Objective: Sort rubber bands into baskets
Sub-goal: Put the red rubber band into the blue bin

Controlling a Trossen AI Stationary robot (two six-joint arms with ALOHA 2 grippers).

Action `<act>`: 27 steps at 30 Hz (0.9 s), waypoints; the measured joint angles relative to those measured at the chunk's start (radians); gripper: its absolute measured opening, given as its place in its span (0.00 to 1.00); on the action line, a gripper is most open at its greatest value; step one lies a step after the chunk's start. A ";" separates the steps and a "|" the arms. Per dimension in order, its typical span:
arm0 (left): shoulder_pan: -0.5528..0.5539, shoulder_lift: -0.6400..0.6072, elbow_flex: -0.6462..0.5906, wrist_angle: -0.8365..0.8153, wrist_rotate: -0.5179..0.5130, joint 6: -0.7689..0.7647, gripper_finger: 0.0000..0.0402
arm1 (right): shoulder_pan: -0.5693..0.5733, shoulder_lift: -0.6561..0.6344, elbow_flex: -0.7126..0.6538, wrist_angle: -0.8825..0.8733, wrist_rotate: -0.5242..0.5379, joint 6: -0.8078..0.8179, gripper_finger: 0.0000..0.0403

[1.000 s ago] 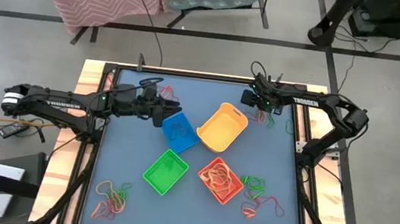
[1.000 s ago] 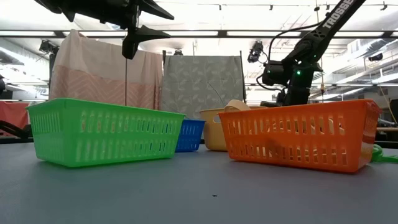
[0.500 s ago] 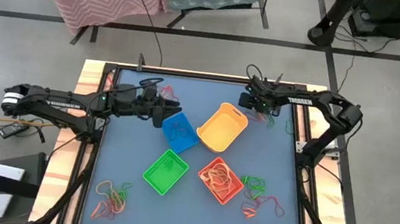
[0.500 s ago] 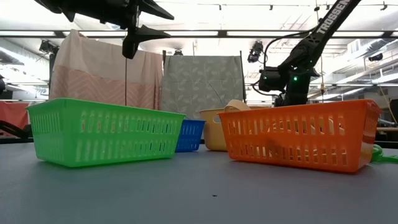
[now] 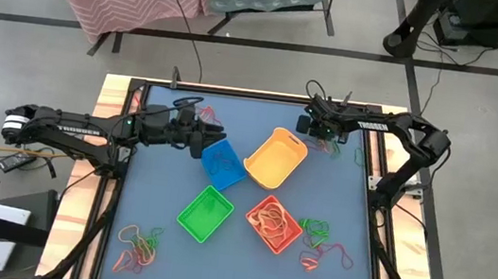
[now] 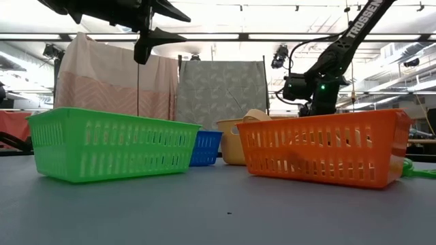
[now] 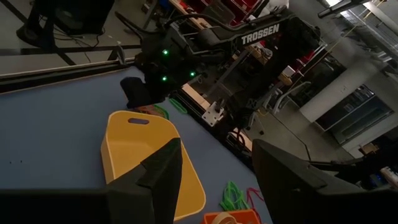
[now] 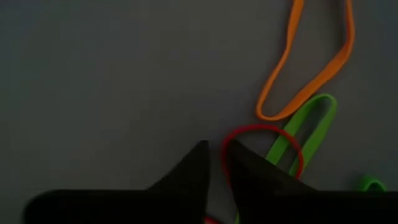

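Observation:
Four baskets stand mid-table: blue (image 5: 223,163), yellow (image 5: 277,157), green (image 5: 207,213) and orange (image 5: 274,224), the orange one holding orange bands. My right gripper (image 5: 311,128) points down at the far right, beside the yellow basket. It is closing on a red rubber band (image 8: 264,129) that lies on the mat. An orange band (image 8: 311,68) and a green band (image 8: 305,134) lie by the red one. My left gripper (image 5: 203,140) hangs open above the blue basket's far-left corner, with nothing between its fingers (image 7: 163,171). My right gripper is closing on the red band at one end of its loop (image 8: 224,154), its two fingertips still a little apart. The fingers come from above, slanting down. The rest of the loop lies flat on the mat, across the green band.
More rubber bands lie in loose heaps at the near left (image 5: 139,245), the near right (image 5: 318,239), the far left (image 5: 207,113) and beside my right gripper (image 5: 332,148). A raised frame (image 5: 120,181) runs around the blue mat.
My right arm has sunk a little toward the table at the far right, next to the yellow basket. My left arm has kept still above the blue basket.

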 joint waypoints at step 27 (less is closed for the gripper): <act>0.000 0.000 0.000 0.007 -0.009 0.026 0.49 | -0.006 -0.467 -0.003 0.009 0.013 -0.200 0.01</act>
